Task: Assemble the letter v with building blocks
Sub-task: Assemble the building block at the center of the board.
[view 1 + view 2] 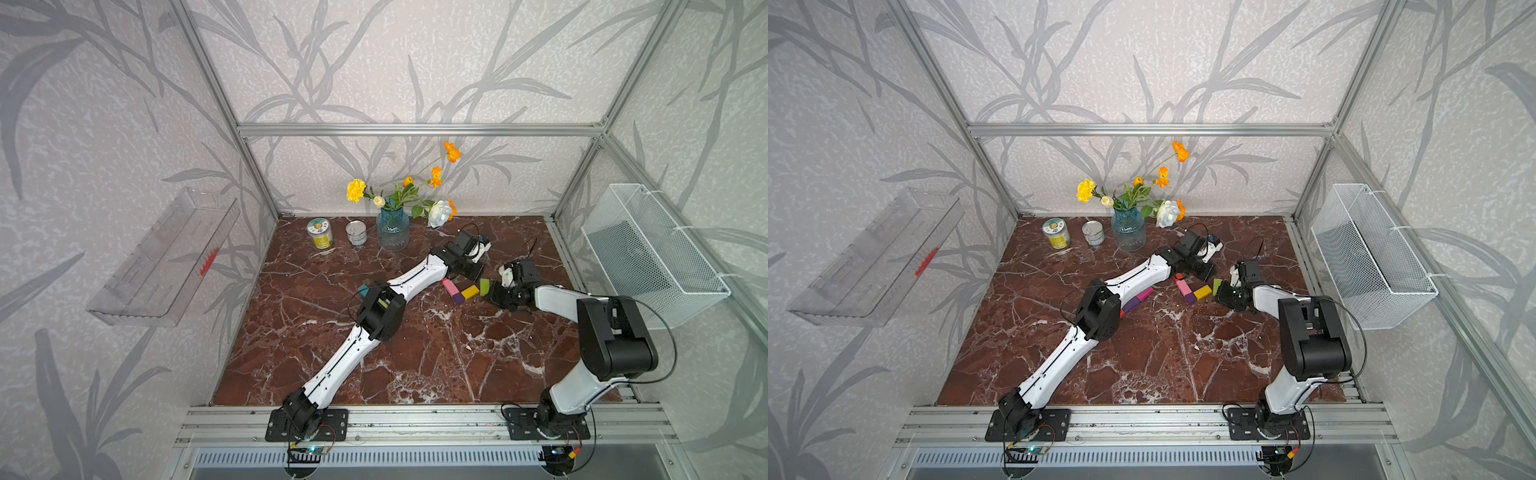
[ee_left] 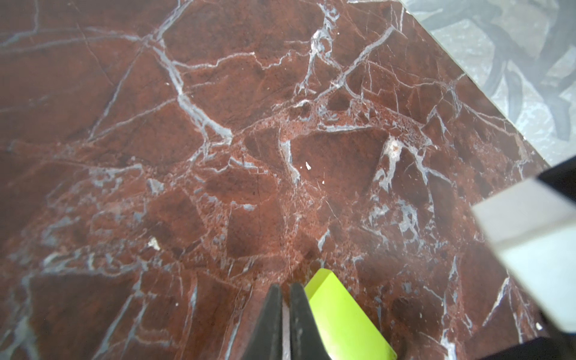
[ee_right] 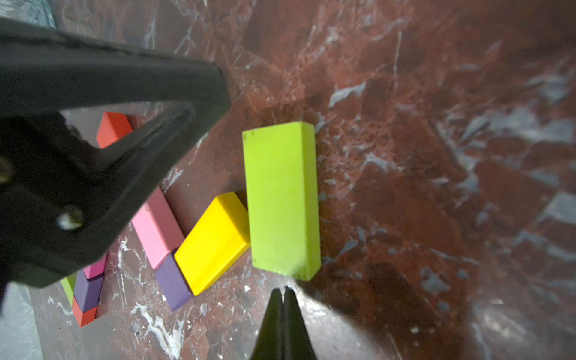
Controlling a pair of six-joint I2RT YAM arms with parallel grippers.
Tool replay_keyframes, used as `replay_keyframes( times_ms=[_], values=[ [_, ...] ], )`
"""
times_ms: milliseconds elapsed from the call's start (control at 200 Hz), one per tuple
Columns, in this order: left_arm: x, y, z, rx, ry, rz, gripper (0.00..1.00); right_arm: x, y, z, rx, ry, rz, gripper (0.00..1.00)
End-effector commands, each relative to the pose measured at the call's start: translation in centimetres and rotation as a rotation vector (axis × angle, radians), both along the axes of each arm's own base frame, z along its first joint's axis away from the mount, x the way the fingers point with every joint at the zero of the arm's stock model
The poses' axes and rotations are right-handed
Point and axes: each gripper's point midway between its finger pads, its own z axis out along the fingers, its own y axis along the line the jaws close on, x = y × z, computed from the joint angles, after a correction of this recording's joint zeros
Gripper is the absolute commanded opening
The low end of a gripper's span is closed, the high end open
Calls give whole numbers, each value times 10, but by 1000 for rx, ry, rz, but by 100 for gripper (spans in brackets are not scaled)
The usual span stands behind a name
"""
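Observation:
In the right wrist view a lime green block [image 3: 282, 199] lies flat, its long side against a yellow block [image 3: 215, 243]. That one meets a purple block [image 3: 173, 285], a pink bar [image 3: 157, 227] and a red block [image 3: 113, 127], and together they form a V. My right gripper [image 3: 283, 291] is shut and empty, just short of the lime block's near end. My left gripper [image 2: 286, 288] is shut and empty too, close beside the lime block [image 2: 339, 314]. A second row of magenta [image 1: 1145, 294], purple [image 1: 1130, 305] and red [image 1: 1122, 312] blocks lies partly under the left arm.
Two cans [image 1: 320, 234] [image 1: 356, 232] and a blue vase of flowers [image 1: 392, 228] stand at the back of the marble table [image 1: 415, 357]. A teal block [image 1: 363, 289] peeks out beside the left elbow. A white wire basket [image 1: 648, 249] hangs on the right wall.

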Motion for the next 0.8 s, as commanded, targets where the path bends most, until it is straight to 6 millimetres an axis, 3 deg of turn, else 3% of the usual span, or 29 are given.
replay_keyframes(
  times_ms=[0, 355, 795],
  values=[
    [3, 5, 16, 2, -8, 37, 6, 6, 3, -9, 9, 19, -3, 0],
    [5, 9, 8, 28, -7, 47, 4, 18, 0, -15, -10, 20, -29, 0],
    [6, 8, 1, 32, 2, 44, 9, 30, 4, -21, 12, 19, -25, 0]
  ],
)
